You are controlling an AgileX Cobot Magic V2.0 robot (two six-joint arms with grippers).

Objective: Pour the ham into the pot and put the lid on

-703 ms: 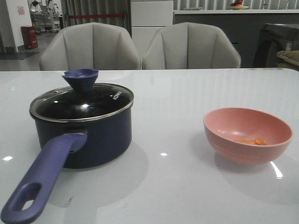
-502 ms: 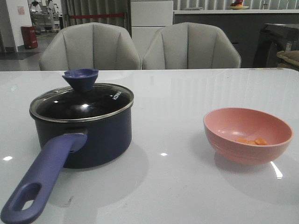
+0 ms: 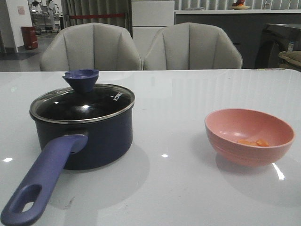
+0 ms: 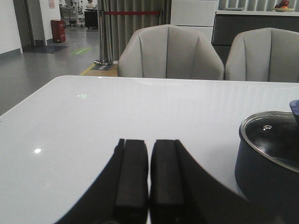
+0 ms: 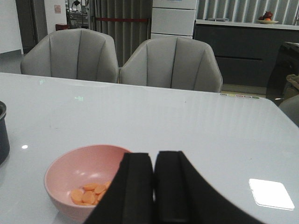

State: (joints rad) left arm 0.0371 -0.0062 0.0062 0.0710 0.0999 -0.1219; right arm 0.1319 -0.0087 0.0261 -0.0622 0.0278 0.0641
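The dark navy pot (image 3: pixel 89 136) stands at the table's left, its long purple-blue handle (image 3: pixel 42 181) pointing toward the front edge. The glass lid (image 3: pixel 82 103) with the blue knob (image 3: pixel 81 79) rests on the pot. Several orange ham slices (image 3: pixel 254 141) lie in a pink bowl (image 3: pixel 249 136) at the right; the right wrist view shows the ham (image 5: pixel 88 193) too. My left gripper (image 4: pixel 149 144) is shut and empty, left of the pot (image 4: pixel 268 158). My right gripper (image 5: pixel 154 158) is shut and empty, beside the bowl (image 5: pixel 79 182). Neither gripper shows in the front view.
Two grey chairs (image 3: pixel 141 47) stand behind the table's far edge. The white tabletop (image 3: pixel 178 179) stretches between pot and bowl. A bright light patch (image 5: pixel 271 193) reflects on the table near my right gripper.
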